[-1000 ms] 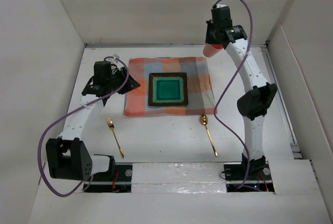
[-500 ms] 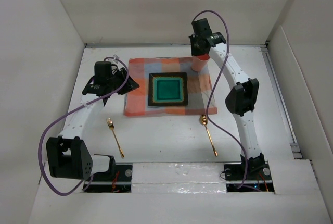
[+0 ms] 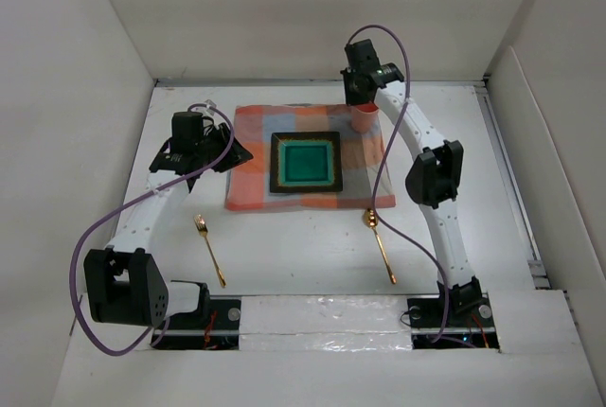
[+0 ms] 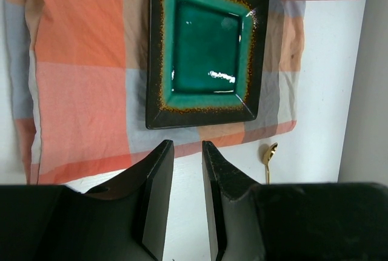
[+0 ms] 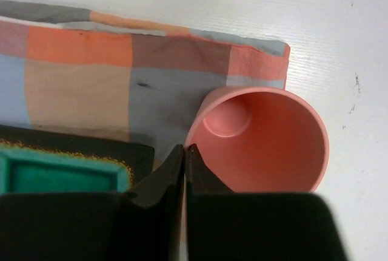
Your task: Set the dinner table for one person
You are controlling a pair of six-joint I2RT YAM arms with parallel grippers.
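Note:
My right gripper (image 3: 363, 102) is shut on the rim of a pink cup (image 3: 364, 121), with one finger inside and one outside in the right wrist view (image 5: 184, 149). The upright cup (image 5: 267, 142) is over the far right corner of the orange-and-blue checked cloth (image 3: 256, 156). I cannot tell whether it touches the cloth. A dark square plate with a green centre (image 3: 306, 162) lies on the cloth. My left gripper (image 3: 227, 153) hangs over the cloth's left edge, and its jaws (image 4: 187, 147) are slightly apart and empty. The white dinner table (image 3: 284, 256) carries everything.
A gold fork (image 3: 209, 248) lies near the left front of the cloth. A gold spoon (image 3: 380, 242) lies near its right front and also shows in the left wrist view (image 4: 268, 159). White walls enclose the table on three sides.
My right arm has carried the cup left and down, from beyond the cloth's far right corner to over that corner. The left arm has not moved.

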